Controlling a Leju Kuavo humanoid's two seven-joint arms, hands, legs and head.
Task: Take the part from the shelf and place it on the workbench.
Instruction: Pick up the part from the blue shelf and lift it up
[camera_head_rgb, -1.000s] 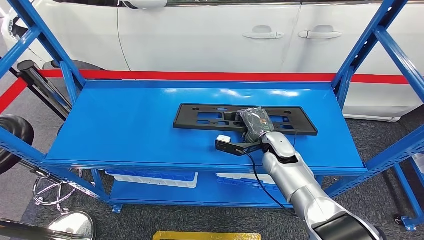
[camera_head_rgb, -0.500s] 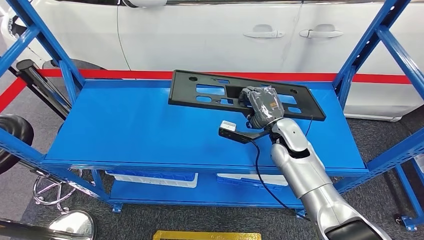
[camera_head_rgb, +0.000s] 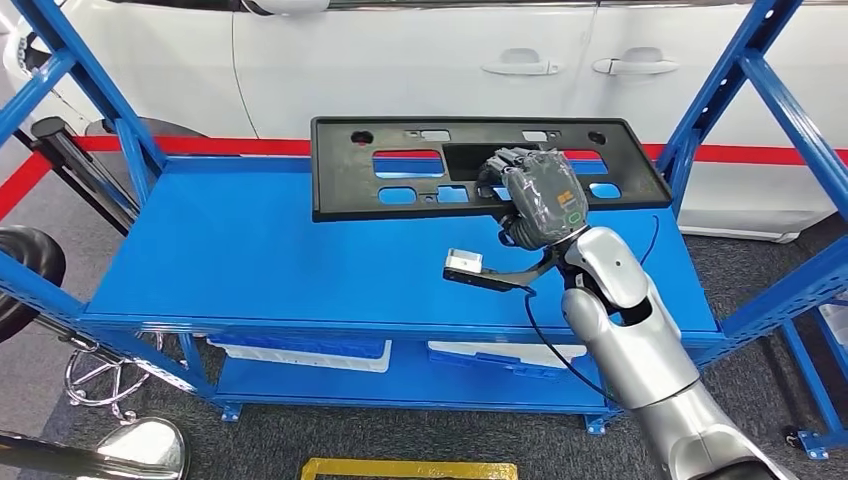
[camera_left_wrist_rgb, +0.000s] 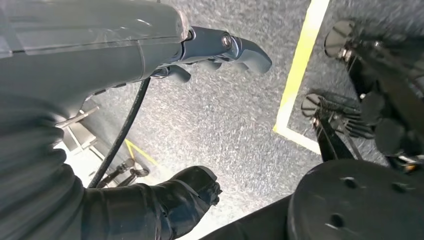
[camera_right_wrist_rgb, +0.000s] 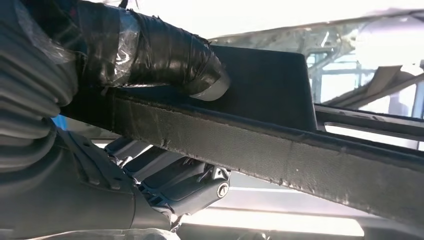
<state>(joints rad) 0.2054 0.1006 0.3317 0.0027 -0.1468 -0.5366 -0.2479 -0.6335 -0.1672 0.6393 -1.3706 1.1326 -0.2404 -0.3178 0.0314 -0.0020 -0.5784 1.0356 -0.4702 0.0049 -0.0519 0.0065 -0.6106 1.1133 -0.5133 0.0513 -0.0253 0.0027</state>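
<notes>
The part is a long black plastic panel (camera_head_rgb: 400, 182) with several cut-outs, lifted off the blue shelf (camera_head_rgb: 250, 260) and tilted up toward me. My right hand (camera_head_rgb: 535, 192) grips it near the middle of its lower edge, thumb on one face and fingers on the other. The right wrist view shows the taped thumb (camera_right_wrist_rgb: 165, 55) pressed onto the panel (camera_right_wrist_rgb: 280, 145), with the fingers (camera_right_wrist_rgb: 175, 185) beneath it. My left hand (camera_left_wrist_rgb: 150, 75) hangs over the grey floor with its fingers apart and nothing in it.
Blue uprights (camera_head_rgb: 100, 90) and slanted braces (camera_head_rgb: 770, 90) frame both ends of the shelf. A white car (camera_head_rgb: 450, 60) stands close behind it. A lower shelf level (camera_head_rgb: 400, 370) carries white items. Yellow floor tape (camera_head_rgb: 410, 468) lies in front.
The right hand has raised the panel off the shelf and tipped it more upright, toward the back of the shelf. The arm has stretched upward with it.
</notes>
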